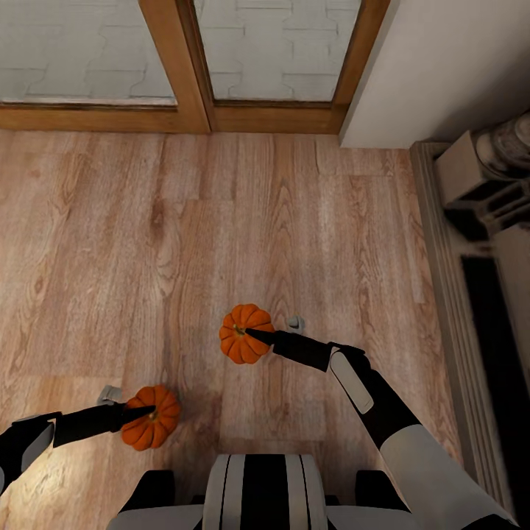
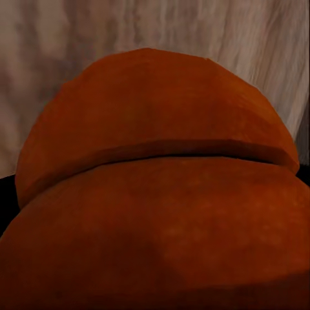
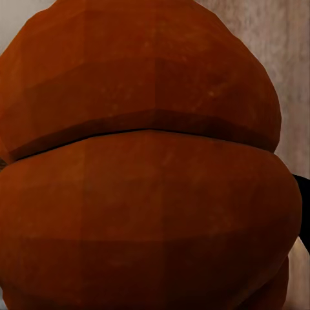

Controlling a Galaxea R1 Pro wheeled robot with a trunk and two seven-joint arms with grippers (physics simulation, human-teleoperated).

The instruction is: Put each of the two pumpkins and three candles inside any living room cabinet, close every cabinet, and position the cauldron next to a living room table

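Nearest us, our left gripper (image 1: 143, 412) lies over a small round orange pumpkin with ribbed segments (image 1: 153, 425), above the light wood plank floor (image 1: 147, 243); its fingers appear to clasp it, though we cannot tell for sure. Up close (image 2: 161, 213) its skin is smooth, deep orange, creased between bulging ribs. Farther out, our right gripper (image 1: 254, 335) reaches onto a second ribbed orange pumpkin (image 1: 241, 338), stem end facing up; its grip is equally uncertain. Beyond stands a wood-framed glass door (image 1: 177, 66).
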